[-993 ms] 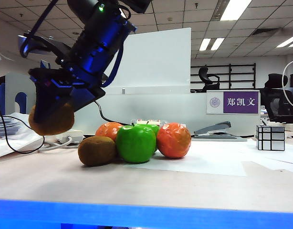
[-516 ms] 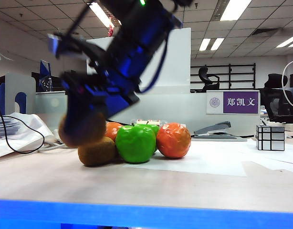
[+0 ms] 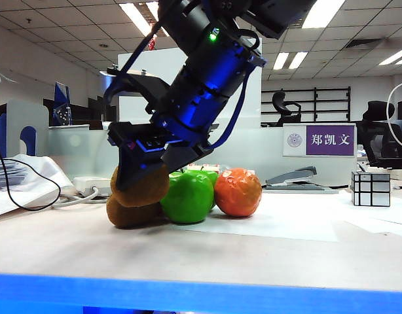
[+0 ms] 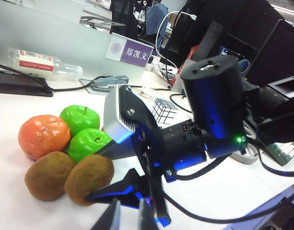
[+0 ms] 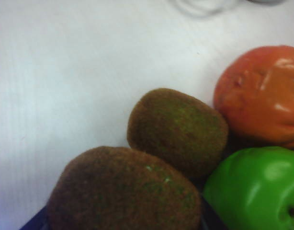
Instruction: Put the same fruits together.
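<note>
Above the left end of the fruit cluster, the right gripper (image 3: 139, 185) pinches a brown kiwi (image 3: 141, 186) between its dark fingers, the fruit hanging just over the second kiwi (image 3: 130, 214) that lies on the surface (image 3: 253, 255). From the left wrist camera the two kiwis sit side by side, close to touching. Just beside them stand two green apples (image 4: 87, 143) and, behind, an orange (image 4: 44, 136); another orange (image 3: 237, 192) rests at the cluster's right end. A silver mirror cube (image 3: 371, 189) stands well apart toward the right edge. The left gripper (image 4: 128, 216) hovers away from the fruits, jaws nearly closed and empty.
</note>
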`<state>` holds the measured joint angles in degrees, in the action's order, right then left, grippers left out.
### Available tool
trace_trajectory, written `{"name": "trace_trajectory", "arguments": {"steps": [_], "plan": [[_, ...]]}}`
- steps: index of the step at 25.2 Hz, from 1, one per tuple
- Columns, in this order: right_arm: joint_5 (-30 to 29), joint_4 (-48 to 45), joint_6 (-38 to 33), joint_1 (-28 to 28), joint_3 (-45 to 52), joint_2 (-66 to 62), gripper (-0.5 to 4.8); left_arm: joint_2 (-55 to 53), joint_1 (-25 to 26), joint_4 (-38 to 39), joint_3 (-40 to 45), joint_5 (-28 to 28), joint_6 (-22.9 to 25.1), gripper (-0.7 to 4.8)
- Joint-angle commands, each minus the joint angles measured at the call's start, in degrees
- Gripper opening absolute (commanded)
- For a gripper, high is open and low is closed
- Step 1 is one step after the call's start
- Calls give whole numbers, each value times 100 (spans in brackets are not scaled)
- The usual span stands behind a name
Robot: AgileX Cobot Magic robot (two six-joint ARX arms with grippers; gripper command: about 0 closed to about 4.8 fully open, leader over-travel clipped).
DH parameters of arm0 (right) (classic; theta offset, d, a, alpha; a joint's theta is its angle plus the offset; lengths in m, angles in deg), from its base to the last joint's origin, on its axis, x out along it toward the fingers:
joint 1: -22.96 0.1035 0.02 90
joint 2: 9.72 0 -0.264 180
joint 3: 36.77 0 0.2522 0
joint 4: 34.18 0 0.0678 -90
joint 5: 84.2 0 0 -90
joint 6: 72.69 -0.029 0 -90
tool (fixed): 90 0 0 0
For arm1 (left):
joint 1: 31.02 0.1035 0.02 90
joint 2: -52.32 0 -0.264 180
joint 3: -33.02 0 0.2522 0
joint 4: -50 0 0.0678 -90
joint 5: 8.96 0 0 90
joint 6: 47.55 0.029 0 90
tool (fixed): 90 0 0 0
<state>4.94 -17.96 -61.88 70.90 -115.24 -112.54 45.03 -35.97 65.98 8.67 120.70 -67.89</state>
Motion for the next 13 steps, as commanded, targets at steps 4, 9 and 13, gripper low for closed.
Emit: {"name": "trace_trajectory", "arguments": {"steps": [4, 9, 13], "plan": [[94, -90, -79, 4, 61, -164, -6, -4, 2, -57, -20, 2, 26, 63], [74, -264, -144, 9, 59, -402, -6, -2, 2, -57, -20, 7, 24, 62], [76, -267, -166, 7, 59, -435, -6, 11, 0, -57, -20, 7, 24, 62]]}}
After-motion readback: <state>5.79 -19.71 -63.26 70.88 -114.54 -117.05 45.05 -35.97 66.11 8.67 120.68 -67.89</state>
